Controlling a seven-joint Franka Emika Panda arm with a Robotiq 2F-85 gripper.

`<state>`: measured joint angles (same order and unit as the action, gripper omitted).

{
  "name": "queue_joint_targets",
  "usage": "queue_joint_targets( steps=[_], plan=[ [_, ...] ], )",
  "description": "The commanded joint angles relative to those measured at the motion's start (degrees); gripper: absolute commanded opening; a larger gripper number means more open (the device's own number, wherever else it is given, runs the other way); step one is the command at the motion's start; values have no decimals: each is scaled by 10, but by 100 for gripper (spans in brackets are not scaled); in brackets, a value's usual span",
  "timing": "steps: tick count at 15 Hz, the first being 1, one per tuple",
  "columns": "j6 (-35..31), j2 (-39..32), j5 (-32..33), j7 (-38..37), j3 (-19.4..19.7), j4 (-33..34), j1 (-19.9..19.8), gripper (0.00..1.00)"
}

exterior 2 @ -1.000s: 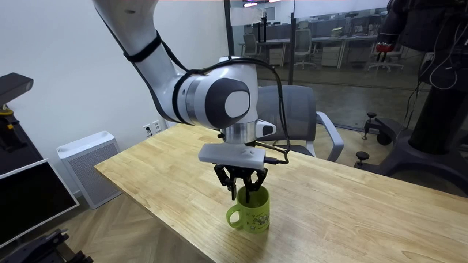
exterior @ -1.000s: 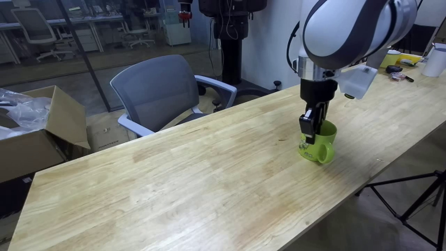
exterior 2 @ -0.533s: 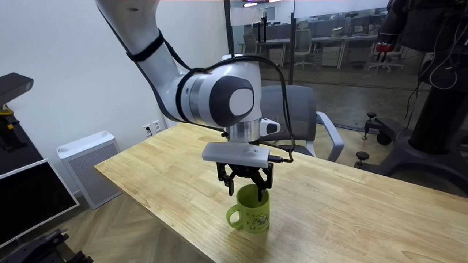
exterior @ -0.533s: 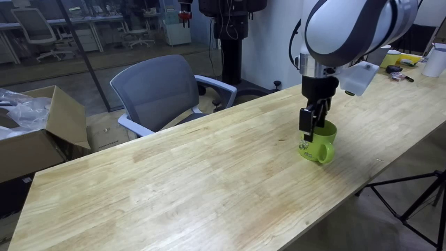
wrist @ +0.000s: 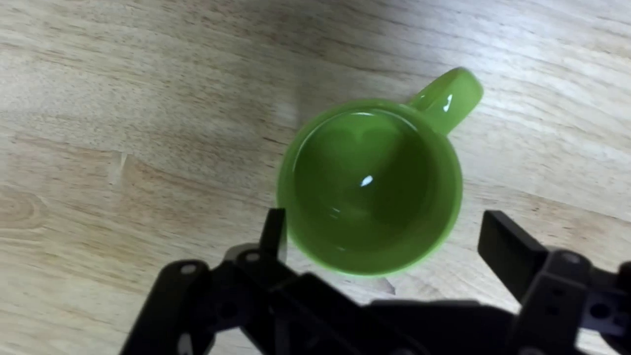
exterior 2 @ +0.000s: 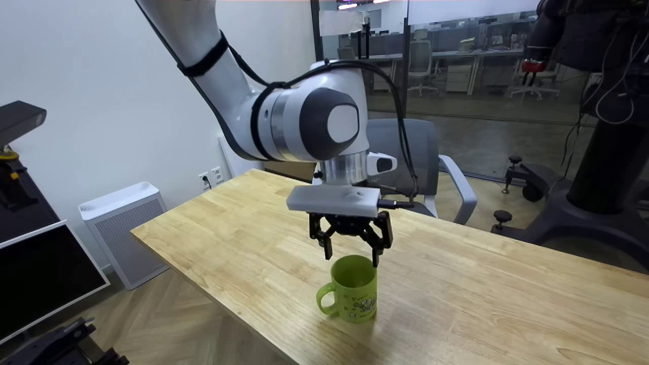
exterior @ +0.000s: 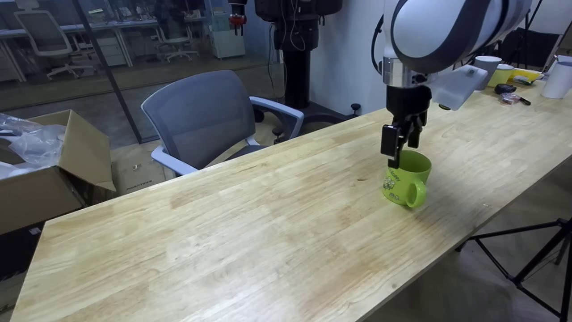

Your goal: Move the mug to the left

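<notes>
The lime-green mug (exterior: 404,183) stands upright on the wooden table, near its long edge. In an exterior view the mug (exterior 2: 355,294) shows a printed drawing and its handle. The wrist view looks down into the mug (wrist: 369,187), which holds nothing visible; its handle points to the upper right. My gripper (exterior 2: 352,257) is open just above the rim, with its fingers spread wide apart. Seen from the wrist, the gripper (wrist: 384,219) has its left finger (wrist: 272,231) overlapping the rim's edge, while the right finger (wrist: 510,251) is clear of the mug. Nothing is held.
At the table's far end are a grey cup (exterior: 487,67), a yellow-green cup (exterior: 500,76), a yellow bowl (exterior: 525,76), a white cylinder (exterior: 558,80) and small dark items. An office chair (exterior: 201,120) stands along one long side. A tripod (exterior: 518,277) is by the opposite side.
My gripper has opened wide and risen; the finger that was inside the mug is now above the rim. The mug has shifted very slightly and stays upright on the table.
</notes>
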<state>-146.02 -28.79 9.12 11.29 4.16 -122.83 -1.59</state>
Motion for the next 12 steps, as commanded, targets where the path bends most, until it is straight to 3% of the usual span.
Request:
queue_joint_targets(
  steps=[1, 9, 12],
  plan=[
    [29, 25, 19, -40, 9, 9, 13, 100],
    [56, 72, 20, -17, 2, -5, 3, 100],
    [48, 57, 12, -11, -5, 5, -4, 100]
  ],
)
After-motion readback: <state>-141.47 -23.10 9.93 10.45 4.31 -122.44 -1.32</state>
